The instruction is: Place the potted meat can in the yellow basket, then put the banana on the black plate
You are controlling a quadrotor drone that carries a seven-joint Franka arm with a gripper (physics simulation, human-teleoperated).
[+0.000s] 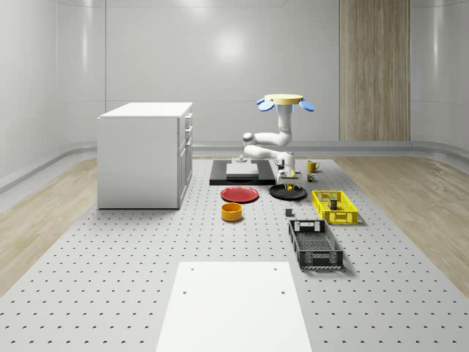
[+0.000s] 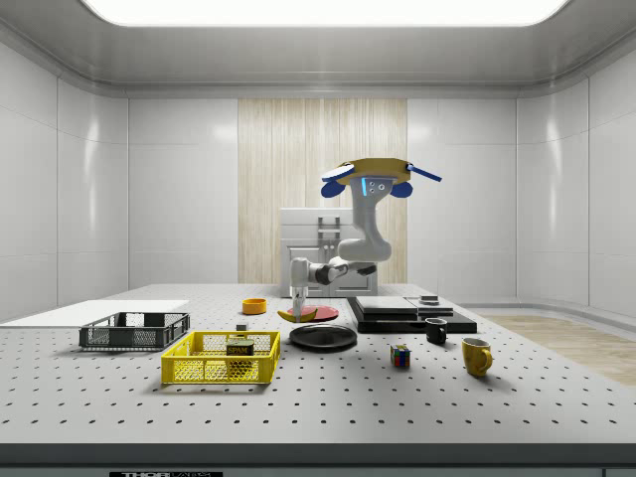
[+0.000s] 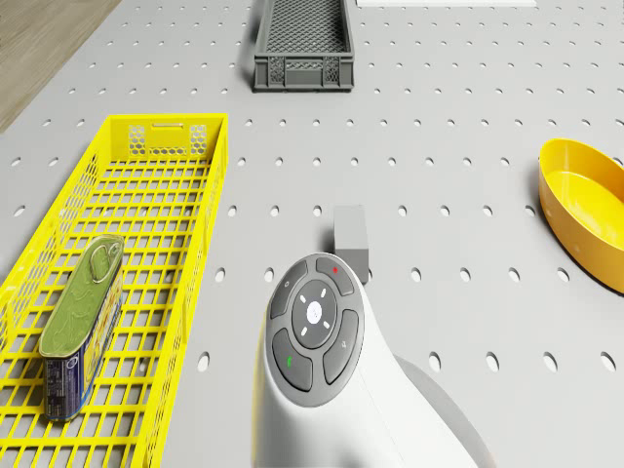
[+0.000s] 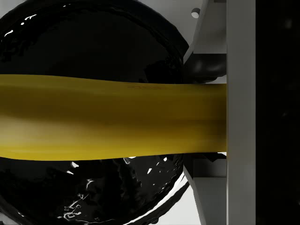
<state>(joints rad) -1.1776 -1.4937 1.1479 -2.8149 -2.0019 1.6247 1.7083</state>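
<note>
The potted meat can lies inside the yellow basket. My drone hovers above the table, with the arm bent down toward the black plate. The gripper is shut on the banana, which hangs just over the plate. In the wrist view the banana stretches across the plate and the two fingers hold it from either side.
A red plate and an orange bowl lie beside the black plate. A dark grey crate stands past the basket, with a small grey block between. A white cabinet, a black platform and a yellow mug stand behind.
</note>
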